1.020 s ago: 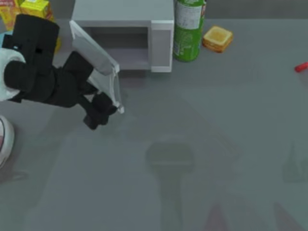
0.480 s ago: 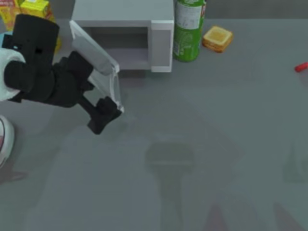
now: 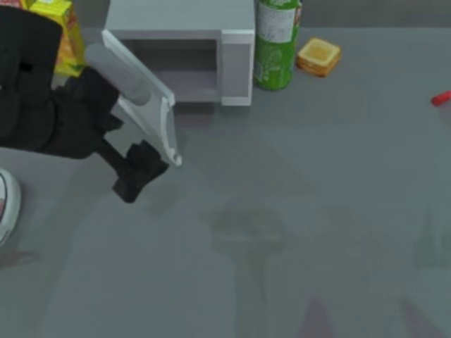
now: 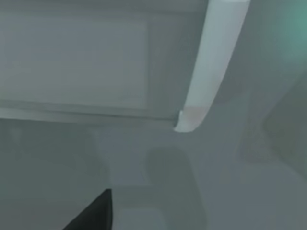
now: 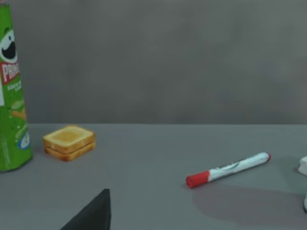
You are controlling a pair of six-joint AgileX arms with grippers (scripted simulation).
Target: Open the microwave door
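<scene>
Swinging wide near the desk's far-left corner, the microwave door (image 3: 144, 105) is standing off the microwave (image 3: 184, 51), its handle edge lying just right of the left gripper (image 3: 139, 169); finger state is not showing.

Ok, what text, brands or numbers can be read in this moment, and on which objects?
"PRIN": cut-off white brand lettering on the green can.
Smaller print lower on that can: too blurred to read.
Marker: markings on its barrel unreadable.
Yellow boxes: print unreadable.
Microwave: no text visible.
</scene>
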